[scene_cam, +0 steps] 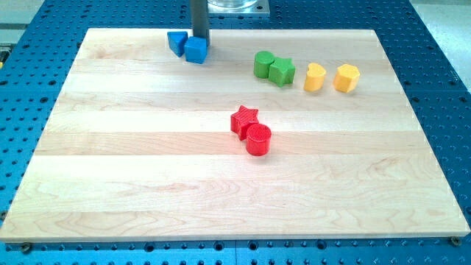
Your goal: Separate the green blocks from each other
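Two green blocks touch each other near the view's top, right of centre: a green cylinder (pixel 263 64) on the left and a green star (pixel 282 71) on the right. My tip (pixel 199 37) is at the view's top, just behind a blue cube (pixel 196 50), well to the left of the green blocks. The rod rises out of the view's top edge.
A second blue block (pixel 176 41) touches the blue cube on its left. A yellow heart-like block (pixel 315 76) and a yellow hexagon (pixel 346 77) lie right of the green pair. A red star (pixel 243 119) and red cylinder (pixel 258 138) touch at the wooden board's (pixel 110 191) centre.
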`<state>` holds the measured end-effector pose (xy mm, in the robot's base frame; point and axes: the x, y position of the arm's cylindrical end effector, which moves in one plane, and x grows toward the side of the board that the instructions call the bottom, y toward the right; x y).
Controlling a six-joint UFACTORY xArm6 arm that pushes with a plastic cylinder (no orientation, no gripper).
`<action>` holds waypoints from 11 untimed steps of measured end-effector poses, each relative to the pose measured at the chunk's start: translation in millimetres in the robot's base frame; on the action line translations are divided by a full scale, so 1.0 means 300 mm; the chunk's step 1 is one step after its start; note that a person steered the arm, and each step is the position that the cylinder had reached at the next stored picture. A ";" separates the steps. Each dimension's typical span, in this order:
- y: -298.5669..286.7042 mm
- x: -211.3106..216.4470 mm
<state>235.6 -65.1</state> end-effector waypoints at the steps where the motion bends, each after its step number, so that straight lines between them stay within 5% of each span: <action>1: 0.122 0.083; 3: -0.093 0.099; 6: 0.628 0.122; 7: 0.658 0.233; 9: 0.307 0.287; 10: 0.538 0.348; 11: 0.503 0.453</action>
